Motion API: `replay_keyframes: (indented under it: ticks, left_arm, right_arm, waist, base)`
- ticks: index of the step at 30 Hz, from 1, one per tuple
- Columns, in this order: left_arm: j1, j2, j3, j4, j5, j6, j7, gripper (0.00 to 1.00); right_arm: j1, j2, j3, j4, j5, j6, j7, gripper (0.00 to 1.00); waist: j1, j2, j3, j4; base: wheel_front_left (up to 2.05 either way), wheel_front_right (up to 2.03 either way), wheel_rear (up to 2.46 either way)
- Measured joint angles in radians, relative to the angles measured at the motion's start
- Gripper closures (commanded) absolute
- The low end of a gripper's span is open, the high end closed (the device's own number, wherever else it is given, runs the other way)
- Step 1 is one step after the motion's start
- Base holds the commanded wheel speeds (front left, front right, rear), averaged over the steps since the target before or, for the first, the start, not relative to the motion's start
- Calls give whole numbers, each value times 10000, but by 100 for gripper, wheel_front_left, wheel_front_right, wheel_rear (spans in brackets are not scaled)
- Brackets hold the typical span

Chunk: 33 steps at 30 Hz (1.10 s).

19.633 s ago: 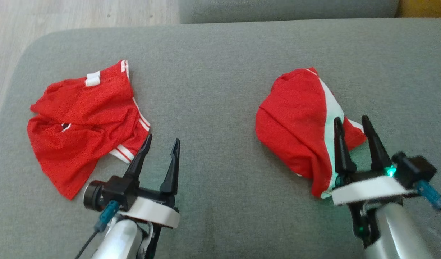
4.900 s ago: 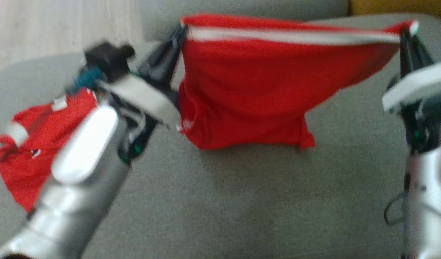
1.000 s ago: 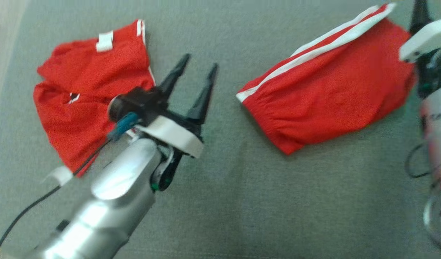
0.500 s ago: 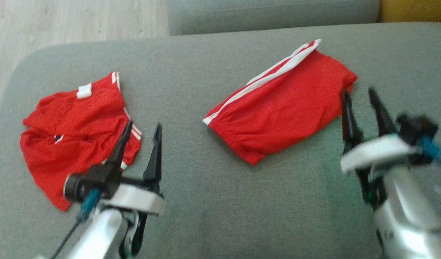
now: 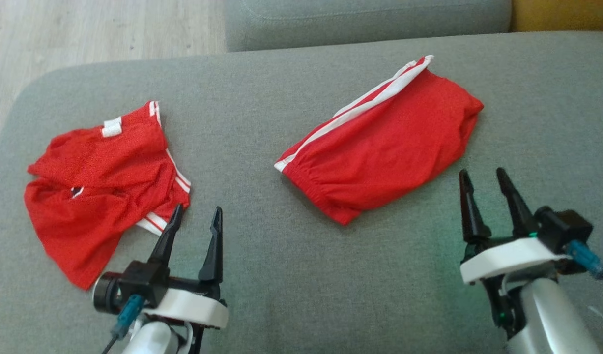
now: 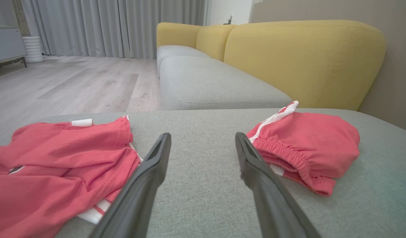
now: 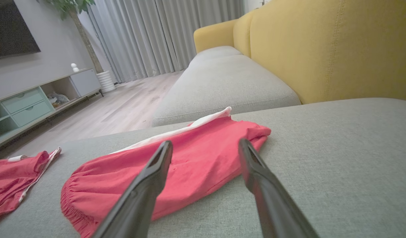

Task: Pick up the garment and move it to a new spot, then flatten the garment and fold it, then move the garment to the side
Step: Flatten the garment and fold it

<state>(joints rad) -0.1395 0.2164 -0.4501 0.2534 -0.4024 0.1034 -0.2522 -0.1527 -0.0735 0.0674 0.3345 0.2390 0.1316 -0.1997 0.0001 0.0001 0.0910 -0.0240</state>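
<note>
garment: laid out flat-ish, well right of the crumpled red pile | left gripper + right gripper: both wide open, empty | tip: probably half-folded already, so pinch both ends and keep the edges lined up

i'm over a grey sofa seat, yellow backrest behind it, pale wood floor, grey curtains, and a low cabinet along the wall.

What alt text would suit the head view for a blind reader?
Red shorts with white stripes lie on a grey cushion, a crumpled red garment to their left. The left gripper and right gripper, both open, point up below.
</note>
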Motion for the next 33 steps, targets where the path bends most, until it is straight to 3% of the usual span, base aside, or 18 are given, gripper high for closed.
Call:
replay_keyframes:
  ticks: [5, 9, 18, 25, 31, 32, 33]
  left_arm:
    - [-281, -119, 38, 0, 299, -263, 0, 0]
    - [-1035, -330, 44, 21, 445, -499, 0, 0]
    - [-1682, -727, 270, 163, 520, -945, 0, 0]
    - [-2057, -991, 407, 217, 522, -1137, -2, 0]
    - [-2058, -1057, 656, 303, 694, -1227, -2, 0]
    - [-2058, -1068, 662, 305, 692, -1246, -2, 0]
    - [-2058, -1080, 673, 307, 692, -1285, -2, 0]
  right_arm:
    - [-508, -71, -462, -334, -284, 0, 825, 0]
    - [-2190, -600, -1143, 105, -598, 0, 1946, 0]
    - [-5474, -1406, -2688, 3356, -1191, 0, 3764, 0]
    - [-6448, -1833, -3582, 5590, -2006, 0, 4034, 0]
    - [-7132, -1816, -3358, 6506, -2038, 0, 4023, 0]
    - [-7189, -1802, -3308, 6654, -2031, 0, 4036, 24]
    - [-7215, -1783, -3266, 6780, -1950, 0, 4044, 95]
  waist:
    - [0, 0, 498, 131]
    - [2, 0, 1099, 377]
    - [3, -1, 2389, 1201]
    - [2, -1, 2959, 1820]
    - [-1, -1, 3029, 1812]
    - [-1, 0, 3011, 1775]
    - [-1, -1, 2985, 1736]
  base:
    - [0, 0, 0]
    - [0, 0, 0]
    - [0, 0, 0]
    - [0, 0, 0]
    - [0, 0, 0]
    - [0, 0, 0]
    - [0, 0, 0]
